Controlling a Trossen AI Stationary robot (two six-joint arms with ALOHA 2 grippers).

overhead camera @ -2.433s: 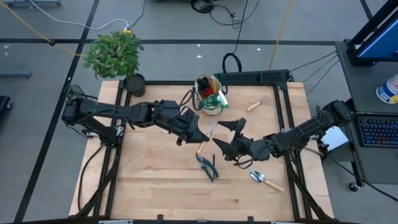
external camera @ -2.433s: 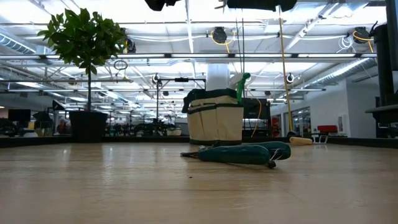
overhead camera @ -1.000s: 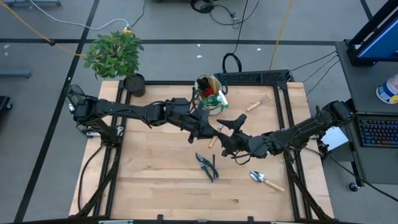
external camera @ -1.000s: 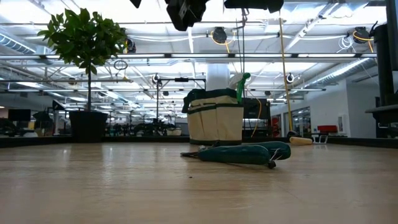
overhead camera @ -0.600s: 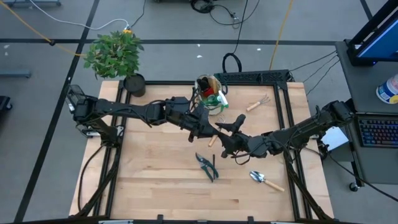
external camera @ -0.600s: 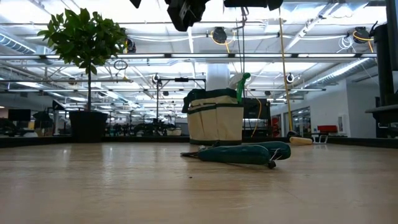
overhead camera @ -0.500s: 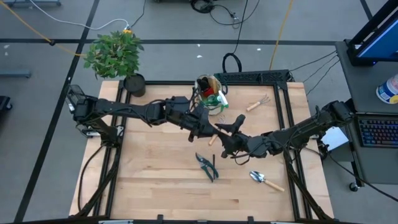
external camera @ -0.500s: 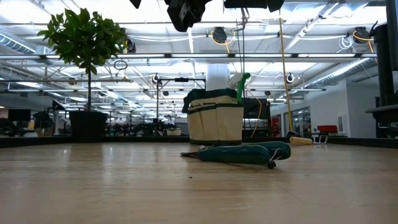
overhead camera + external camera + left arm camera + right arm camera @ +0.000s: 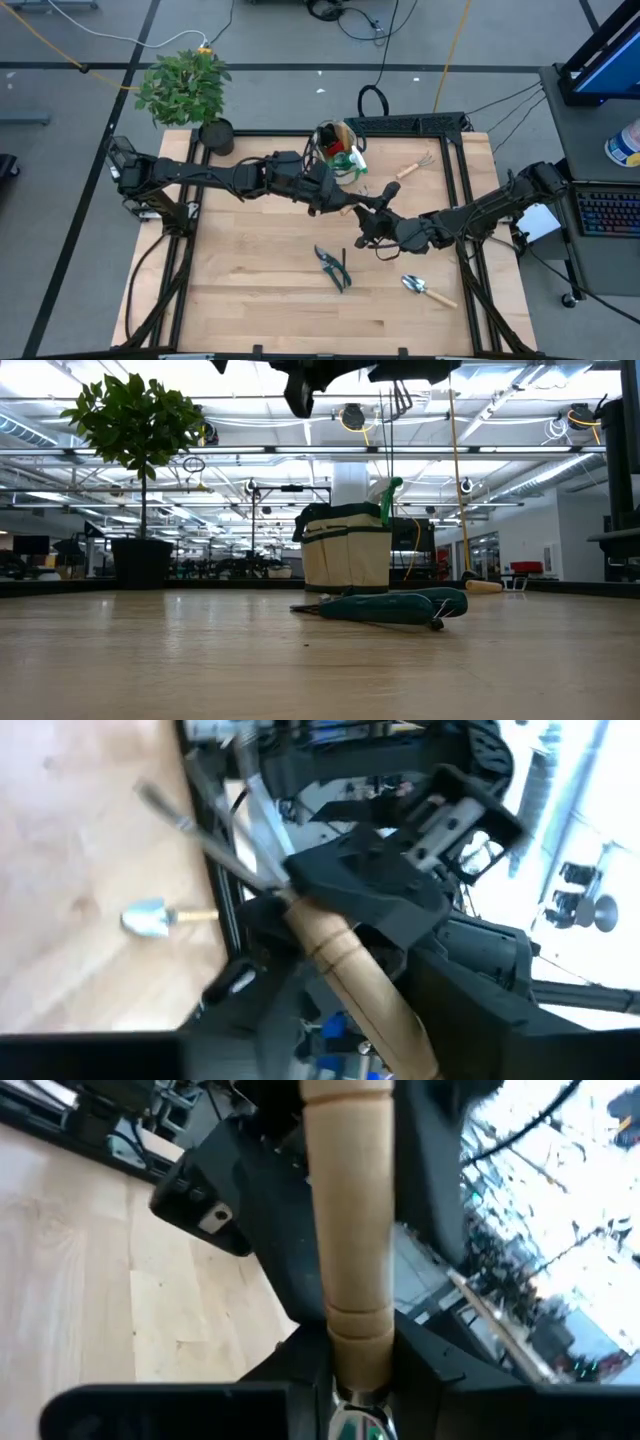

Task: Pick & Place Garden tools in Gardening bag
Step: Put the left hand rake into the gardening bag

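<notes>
We see the two arms meeting above the middle of the table point(image 9: 250, 290), a little to the near side of the gardening bag point(image 9: 338, 160), which stands at the far edge with a green spray bottle point(image 9: 388, 495) and other things inside its mouth. Between the two grippers there is a hand fork point(image 9: 355, 203) with a wooden handle point(image 9: 348, 1230), held up in the air. The right gripper point(image 9: 366, 222) is closed on this fork near the metal end, and in its wrist view the handle goes straight away from the fingers. The left gripper point(image 9: 330, 200) is at the other end of the handle; its jaws look partly apart around the wood, but we cannot tell surely if they press it or not (the left wrist view is blurred there). The fork's tines point(image 9: 200, 820) point to the far side, toward the bag. On the table, near the middle, lie the dark pruning shears point(image 9: 333, 266), and to the right of them a trowel point(image 9: 425, 290) with a wooden handle. A second small fork point(image 9: 414, 166) lies at the far right, beside the bag. The plant point(image 9: 184, 86) in its black pot point(image 9: 216, 137) stands at the far left corner.
</notes>
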